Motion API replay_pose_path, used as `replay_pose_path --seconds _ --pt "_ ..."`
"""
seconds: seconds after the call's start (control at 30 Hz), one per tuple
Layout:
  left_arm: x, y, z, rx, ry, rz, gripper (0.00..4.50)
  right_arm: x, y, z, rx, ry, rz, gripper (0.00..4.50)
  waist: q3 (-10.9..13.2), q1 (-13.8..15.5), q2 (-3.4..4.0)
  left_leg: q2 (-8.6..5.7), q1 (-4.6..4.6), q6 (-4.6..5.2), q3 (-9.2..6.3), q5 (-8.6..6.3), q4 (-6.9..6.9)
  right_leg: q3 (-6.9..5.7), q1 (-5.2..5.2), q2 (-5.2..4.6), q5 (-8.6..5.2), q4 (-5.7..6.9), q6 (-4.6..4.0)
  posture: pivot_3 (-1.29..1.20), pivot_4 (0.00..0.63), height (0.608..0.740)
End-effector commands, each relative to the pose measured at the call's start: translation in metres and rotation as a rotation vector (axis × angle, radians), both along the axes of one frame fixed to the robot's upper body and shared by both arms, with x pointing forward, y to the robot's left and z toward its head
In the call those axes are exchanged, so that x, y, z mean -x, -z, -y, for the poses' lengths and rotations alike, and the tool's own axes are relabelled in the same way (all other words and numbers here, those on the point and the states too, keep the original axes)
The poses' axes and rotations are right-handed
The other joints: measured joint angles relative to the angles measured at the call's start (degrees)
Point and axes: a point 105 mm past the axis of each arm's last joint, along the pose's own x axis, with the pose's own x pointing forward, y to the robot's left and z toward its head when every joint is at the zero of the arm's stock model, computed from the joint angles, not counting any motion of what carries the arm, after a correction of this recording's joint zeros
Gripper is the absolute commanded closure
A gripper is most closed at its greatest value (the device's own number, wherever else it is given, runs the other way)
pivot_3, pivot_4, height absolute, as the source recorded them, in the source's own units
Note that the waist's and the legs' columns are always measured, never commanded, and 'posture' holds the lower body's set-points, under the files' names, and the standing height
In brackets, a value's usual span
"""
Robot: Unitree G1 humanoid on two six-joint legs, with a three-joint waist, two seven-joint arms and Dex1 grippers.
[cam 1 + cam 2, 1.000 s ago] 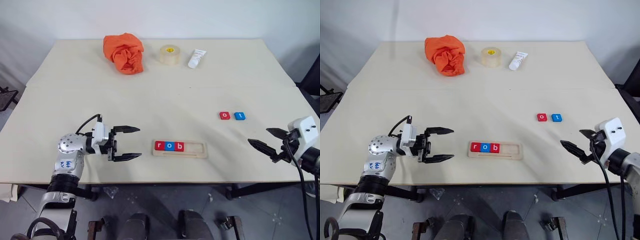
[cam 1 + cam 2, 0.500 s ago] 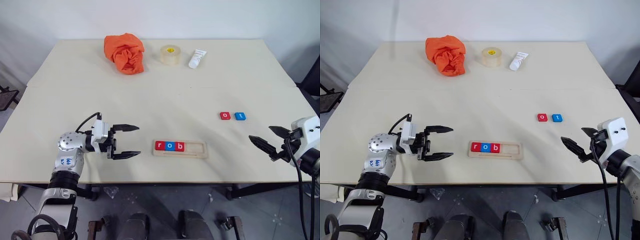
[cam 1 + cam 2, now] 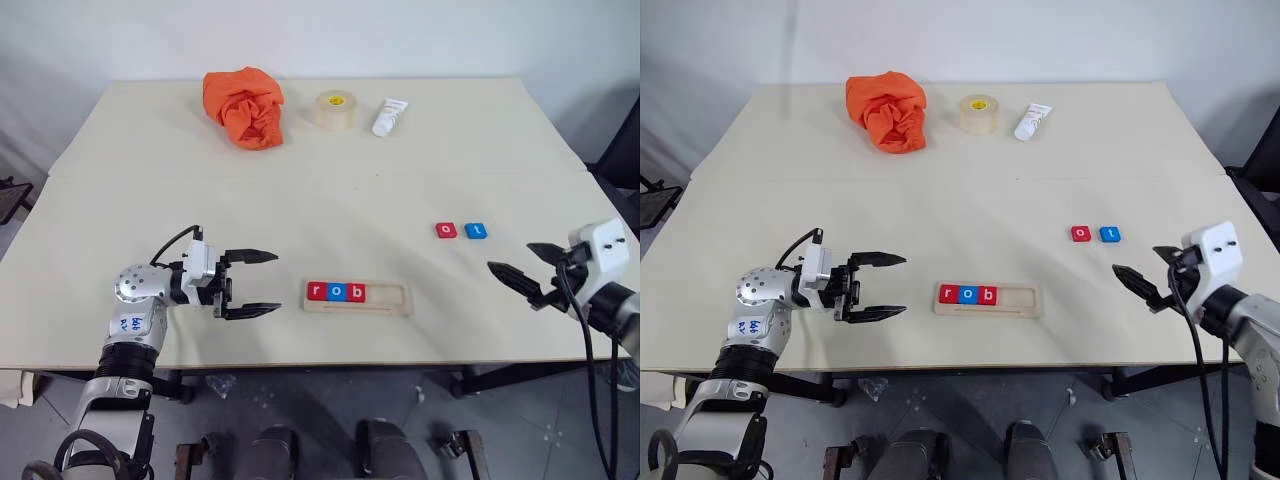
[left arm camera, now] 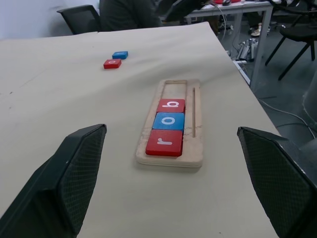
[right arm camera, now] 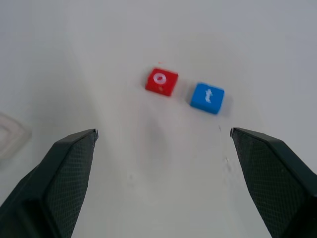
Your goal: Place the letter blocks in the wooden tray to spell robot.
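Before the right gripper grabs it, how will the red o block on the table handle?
The red o block looks rigid and flat, so it probably won't roll or tip. It looks small, likely light. Lying low on the smooth table close beside the blue t block, it may slide or nudge that block when pinched.

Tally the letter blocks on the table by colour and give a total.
Red blocks: 3 (r and b in the tray, o loose on the table)
Blue blocks: 2 (o in the tray, t loose)
Total: 5
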Motion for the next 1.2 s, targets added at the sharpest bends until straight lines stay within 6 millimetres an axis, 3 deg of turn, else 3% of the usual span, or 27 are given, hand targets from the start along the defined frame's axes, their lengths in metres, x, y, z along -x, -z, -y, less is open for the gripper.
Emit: replay_pose_path --seconds 0.03,0.23,0.5,0.83,1.07,1.2 --pt "0.002 -0.007 -0.002 0.001 -0.008 0.042 0.00 -0.021 -0.007 -0.009 0.010 0.019 0.027 0.01 0.00 0.12 0.00 0.00 0.00 0.00 0.03 0.01 0.00 0.03 -0.02 0.00 0.00 0.01 0.00 0.00 0.150 0.740" --pt "0.008 -0.004 -0.002 0.012 -0.023 0.043 0.00 -0.071 0.006 -0.036 -0.003 0.053 0.006 0.01 0.00 0.08 0.00 -0.02 -0.06 -0.02 0.00 0.02 0.00 0.00 -0.09 -0.02 0.00 0.04 0.00 0.00 0.150 0.740" --pt "0.016 -0.004 -0.008 0.015 -0.064 0.049 0.00 -0.103 0.030 -0.048 -0.014 0.109 -0.016 0.01 0.00 0.11 0.01 -0.06 -0.09 -0.02 -0.05 0.02 -0.01 -0.07 -0.10 -0.02 0.00 0.13 0.00 0.00 0.150 0.740" --pt "0.022 -0.004 -0.011 0.015 -0.097 0.049 0.00 -0.106 0.035 -0.046 -0.031 0.131 -0.011 0.01 -0.01 -0.25 0.01 -0.01 -0.09 -0.02 -0.04 0.02 -0.02 -0.07 -0.09 -0.02 0.00 0.12 0.00 0.00 0.150 0.740" --pt "0.022 -0.003 -0.010 0.019 -0.098 0.049 0.00 -0.098 0.051 -0.049 -0.079 0.179 -0.063 0.01 -0.01 -0.29 0.02 -0.01 -0.09 -0.02 -0.05 0.02 -0.02 -0.06 -0.09 -0.02 0.00 0.13 0.00 0.00 0.150 0.740" --pt "0.024 -0.002 -0.011 0.017 -0.093 0.045 0.00 -0.093 0.059 -0.051 -0.105 0.226 -0.081 0.94 -0.02 -0.31 0.03 0.01 -0.07 -0.03 -0.05 0.01 -0.03 -0.04 -0.09 -0.03 0.00 0.13 0.00 0.00 0.150 0.740"
